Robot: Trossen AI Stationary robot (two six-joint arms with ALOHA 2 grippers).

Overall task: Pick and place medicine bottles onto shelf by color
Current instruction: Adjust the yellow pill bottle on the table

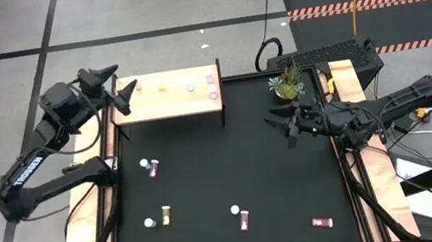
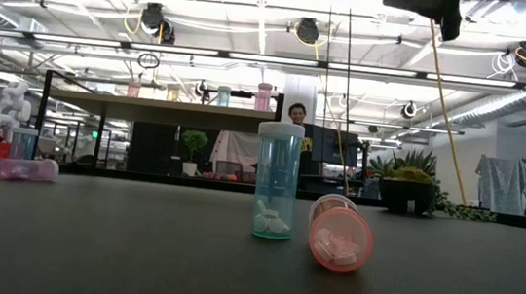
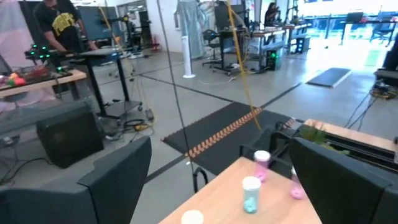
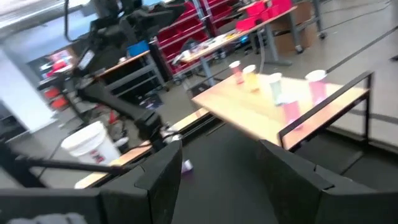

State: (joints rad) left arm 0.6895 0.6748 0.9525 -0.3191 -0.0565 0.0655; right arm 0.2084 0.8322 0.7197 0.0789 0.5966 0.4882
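Left fingers: I see my left gripper (image 1: pixel 128 94) at the upper left of the high view, over the shelf's left end, fingers apart and holding nothing. I judge it sits there because a bottle goes down at that end.
Right fingers: my right gripper (image 1: pixel 284 125) hangs at the right of centre over the counter (image 1: pixel 208 182), fingers apart and empty, waiting near the potted plant (image 1: pixel 287 83).
Shelf: the shelf (image 1: pixel 168 96) lies along the top edge of the counter; a yellow bottle (image 1: pixel 162 84), a teal bottle (image 1: pixel 190 86), two pink bottles (image 1: pixel 210 78) and another near the left end stand on it, the pinks together at the right end, which I read as colour grouping.
Bottles left: pairs lie scattered on the counter, at centre left (image 1: pixel 148 167), lower left (image 1: pixel 159 219), lower centre (image 1: pixel 240 215), plus one red bottle (image 1: pixel 322 223) lying at the lower right.
In the way: the shelf's black legs and the wooden side rail (image 1: pixel 373 166); lying bottles may roll when gripped, I think.
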